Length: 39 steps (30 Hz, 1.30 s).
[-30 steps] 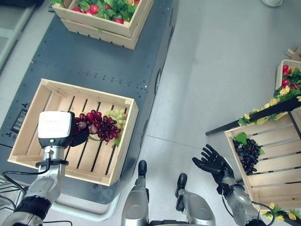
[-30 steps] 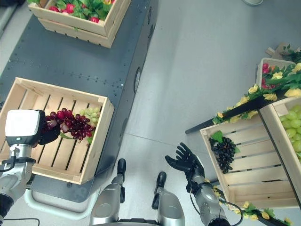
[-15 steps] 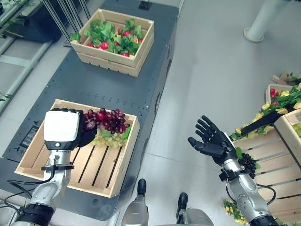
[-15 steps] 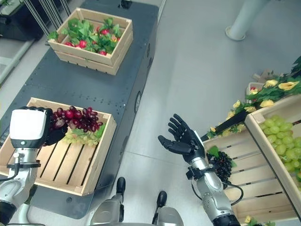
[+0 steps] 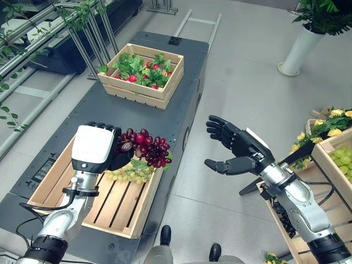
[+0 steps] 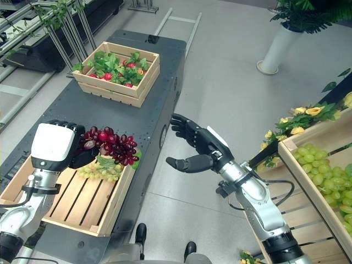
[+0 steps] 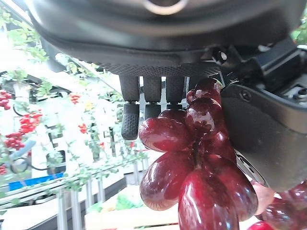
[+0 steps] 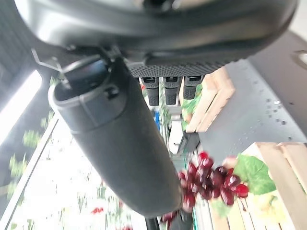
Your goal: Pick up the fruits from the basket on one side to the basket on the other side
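1. Red grapes [image 5: 144,147], one dark-red bunch with a green leaf, are held up by the left hand [image 5: 111,149] above the right end of the near wooden crate [image 5: 60,177].
2. In the left wrist view, the left hand's fingers [image 7: 130,119] are seen curled over the top of the bunch, with the thumb pressed against its other side (the grapes hang down between them).
3. A bunch of green grapes [image 5: 132,174] is seen just below the red one, over the crate's slatted floor; it rests in the crate.
4. The near crate is set on a dark grey platform [image 5: 99,107].
5. A second wooden crate [image 5: 142,75], filled with green leaves and small red fruit, is placed farther back on the same platform, well apart from the near crate.
6. The right hand [image 5: 241,150] is held up over the grey floor [image 5: 242,77], between the platform and the crates on the robot's right; its fingers are spread straight, the thumb is set apart below them, and nothing is grasped.
7. At the right edge, a wooden crate with green grapes [image 6: 324,170] is seen, with yellow flowers [image 6: 300,114] beside it.
8. A white planter [image 5: 298,52] with a green plant stands far back on the floor.
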### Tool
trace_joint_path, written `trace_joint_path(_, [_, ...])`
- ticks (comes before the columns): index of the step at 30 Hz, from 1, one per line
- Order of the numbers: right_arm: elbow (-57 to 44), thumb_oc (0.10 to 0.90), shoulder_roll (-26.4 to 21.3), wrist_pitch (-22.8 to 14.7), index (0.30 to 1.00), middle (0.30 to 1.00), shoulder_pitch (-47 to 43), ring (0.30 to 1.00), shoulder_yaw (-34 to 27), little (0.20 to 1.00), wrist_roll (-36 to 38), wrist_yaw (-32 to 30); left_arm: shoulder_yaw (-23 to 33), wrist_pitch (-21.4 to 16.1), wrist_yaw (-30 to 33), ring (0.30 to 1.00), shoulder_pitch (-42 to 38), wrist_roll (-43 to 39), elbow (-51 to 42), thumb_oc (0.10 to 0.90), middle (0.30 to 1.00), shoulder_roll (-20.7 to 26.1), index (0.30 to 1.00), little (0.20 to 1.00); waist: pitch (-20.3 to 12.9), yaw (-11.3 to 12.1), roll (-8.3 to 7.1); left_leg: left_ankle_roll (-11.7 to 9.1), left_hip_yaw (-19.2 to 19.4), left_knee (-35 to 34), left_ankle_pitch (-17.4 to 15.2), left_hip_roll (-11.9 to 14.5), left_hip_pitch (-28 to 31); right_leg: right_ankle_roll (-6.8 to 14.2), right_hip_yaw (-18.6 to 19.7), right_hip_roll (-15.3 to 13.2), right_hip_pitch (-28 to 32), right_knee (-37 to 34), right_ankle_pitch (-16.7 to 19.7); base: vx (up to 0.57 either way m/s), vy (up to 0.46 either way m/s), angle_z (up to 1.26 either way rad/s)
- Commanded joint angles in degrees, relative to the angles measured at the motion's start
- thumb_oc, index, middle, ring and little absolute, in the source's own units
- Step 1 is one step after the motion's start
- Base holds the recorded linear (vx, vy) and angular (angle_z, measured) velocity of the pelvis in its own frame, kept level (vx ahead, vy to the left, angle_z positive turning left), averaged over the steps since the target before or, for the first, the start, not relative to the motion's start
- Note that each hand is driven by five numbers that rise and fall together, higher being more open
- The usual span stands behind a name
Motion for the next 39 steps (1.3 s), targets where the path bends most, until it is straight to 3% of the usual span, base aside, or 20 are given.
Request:
trace_joint_path(1, [-3.50,0.800,-1.54,-3.40,0.900,0.900,-4.26,0.900,2.84,0.900,0.98,0.06,1.48,-2.52,2.14,0.300,-9.69,-2.59,-4.81,0.400,0.300,1.20,0.300,0.300,-7.94,0.36,-0.50,0.73,-1.07,0.06,-6.79,-2.18,2.96,-0.48,1.49,-1.58,-2.57,0.09,3.17,0.00,0.000,0.00])
trace_joint_path(14, [-2.06,0.800,1.59,-2.81,0.900,0.900,-5.09,0.900,6.25,0.900,-0.13,-4.86,-1.02,-5.22,-4.06,0.300,-11.59,-6.59,-13.63,0.400,0.300,-1.15,0.300,0.300,-9.24,0.10,-0.21,0.82,-0.20,0.06,-7.65,-1.96,3.55,-0.06,2.00,-1.91,-2.67,0.09,3.10,0.00,0.000,0.00])
trace_joint_path(27, [-2.28,0.800,3.89,-2.69,0.900,0.900,-3.83,0.900,7.60,0.900,1.74,-8.79,-4.29,-10.50,-10.12,0.300,-11.38,-9.60,-20.31,0.400,0.300,-2.98,0.300,0.300,-9.81,-0.45,-0.20,0.89,1.03,0.06,-8.25,-1.65,3.59,0.29,2.95,-1.84,-3.27,0.09,3.07,0.00,-0.001,0.00])
trace_joint_path(39, [-2.00,0.800,4.98,-1.53,0.900,0.900,-3.50,0.900,9.25,0.900,1.83,-10.00,-6.94,-13.67,-9.24,0.300,-11.16,-12.00,-21.18,0.400,0.300,-4.00,0.300,0.300,-9.96,-1.17,-0.09,0.96,2.14,0.06,-8.36,-1.22,3.45,0.30,4.25,-1.51,-4.10,0.09,3.18,0.00,-0.004,-0.06])
